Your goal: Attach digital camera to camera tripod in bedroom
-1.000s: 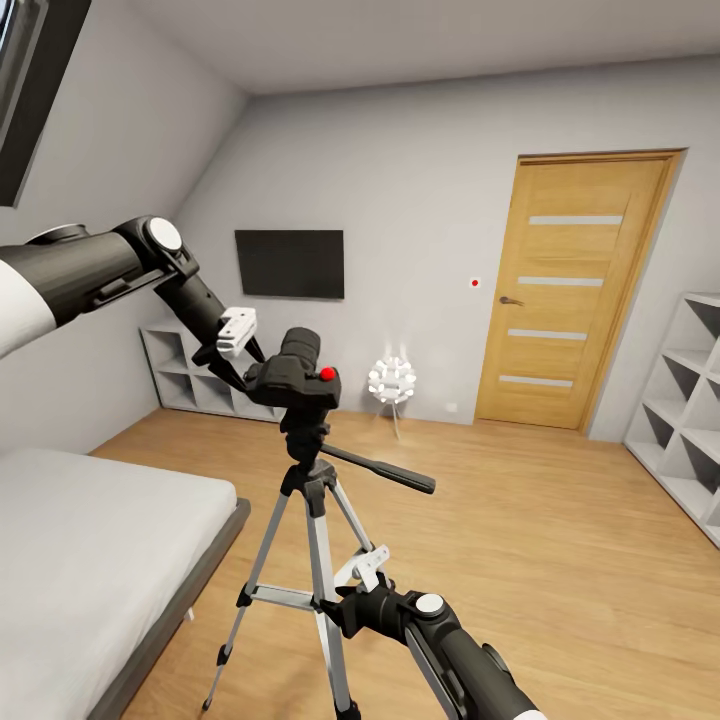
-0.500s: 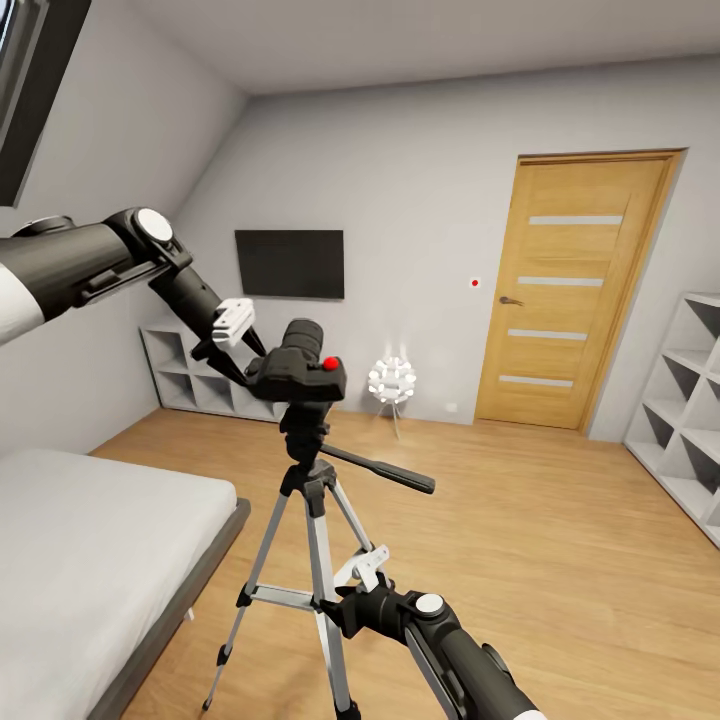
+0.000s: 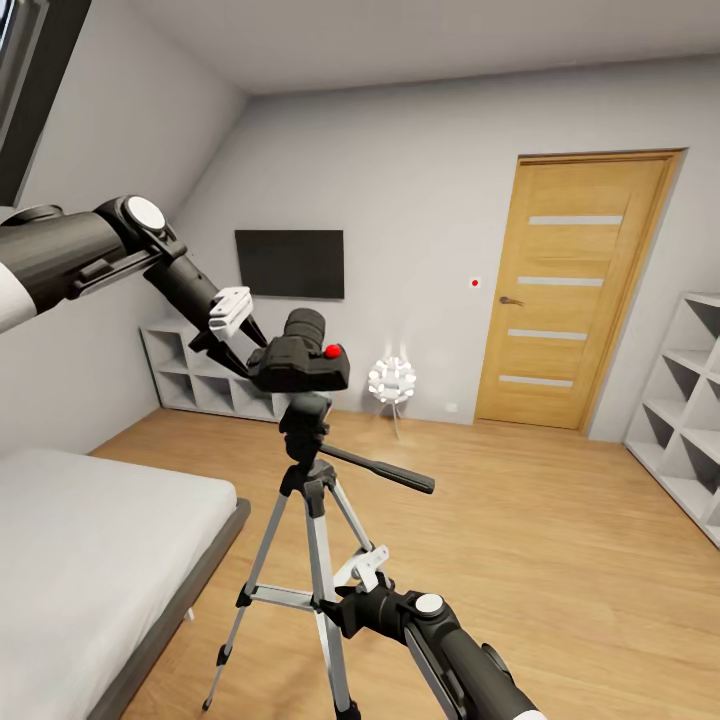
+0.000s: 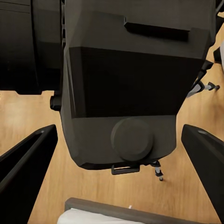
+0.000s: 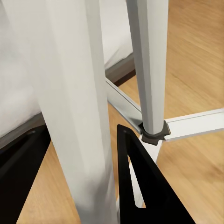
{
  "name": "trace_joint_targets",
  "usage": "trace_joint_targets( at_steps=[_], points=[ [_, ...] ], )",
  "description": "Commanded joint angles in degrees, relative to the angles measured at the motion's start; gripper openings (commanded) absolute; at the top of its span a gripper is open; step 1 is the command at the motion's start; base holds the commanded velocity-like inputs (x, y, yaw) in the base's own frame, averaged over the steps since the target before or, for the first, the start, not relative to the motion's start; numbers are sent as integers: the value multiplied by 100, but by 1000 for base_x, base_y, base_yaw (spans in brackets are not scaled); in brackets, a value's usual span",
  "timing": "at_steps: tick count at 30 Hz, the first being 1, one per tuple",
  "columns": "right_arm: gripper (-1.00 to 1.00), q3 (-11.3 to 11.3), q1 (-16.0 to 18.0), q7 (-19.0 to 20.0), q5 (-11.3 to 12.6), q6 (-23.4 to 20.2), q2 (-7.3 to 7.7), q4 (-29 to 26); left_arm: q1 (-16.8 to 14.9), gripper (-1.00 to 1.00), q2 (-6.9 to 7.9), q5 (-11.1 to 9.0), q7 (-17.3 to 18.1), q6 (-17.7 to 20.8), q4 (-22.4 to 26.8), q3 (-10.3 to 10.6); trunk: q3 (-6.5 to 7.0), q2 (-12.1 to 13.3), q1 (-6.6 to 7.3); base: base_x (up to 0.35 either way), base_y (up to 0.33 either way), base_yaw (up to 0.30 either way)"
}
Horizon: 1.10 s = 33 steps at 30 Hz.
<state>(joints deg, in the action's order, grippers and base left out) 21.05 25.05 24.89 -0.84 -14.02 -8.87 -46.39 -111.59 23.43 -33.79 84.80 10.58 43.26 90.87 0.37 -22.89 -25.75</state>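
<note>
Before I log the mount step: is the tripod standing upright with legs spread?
Upright and spread: the camera tripod stands on the floor with its silver legs splayed.

One digital camera (image 3: pixel 299 360), one camera tripod (image 3: pixel 312 520), two shelf units (image 3: pixel 690 400).

The digital camera (image 3: pixel 300 362) is held in my left gripper just above the camera tripod (image 3: pixel 312 500), right of the bed (image 3: pixel 90 540).

Grey walls under sloped white ceiling; light wood plank floor (image 3: pixel 520 520). Oak panelled door (image 3: pixel 572 290), black wall-mounted screen (image 3: pixel 289 263), white cube shelving (image 3: pixel 690 400), grey-covered bed (image 3: pixel 90 550).
</note>
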Motion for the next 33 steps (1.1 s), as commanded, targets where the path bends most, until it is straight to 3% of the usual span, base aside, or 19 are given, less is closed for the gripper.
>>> trace_joint_targets(
  at_steps=[1, 24, 33],
  points=[
    [-100, 5, 0, 11, -195, -13, 0, 25, -16, -100, 3, -54, 0, 60, 2, 41, -4, -3, -3, 0, 0, 0],
    [-100, 5, 0, 14, -197, -13, 0, 25, 11, -100, -10, -82, 1, 54, 40, 204, -4, -3, -3, 0, 0, 0],
    [-100, 5, 0, 11, -199, -13, 0, 25, 4, -100, 30, -356, -1, 50, 90, 235, -4, -3, -3, 0, 0, 0]
  ],
)
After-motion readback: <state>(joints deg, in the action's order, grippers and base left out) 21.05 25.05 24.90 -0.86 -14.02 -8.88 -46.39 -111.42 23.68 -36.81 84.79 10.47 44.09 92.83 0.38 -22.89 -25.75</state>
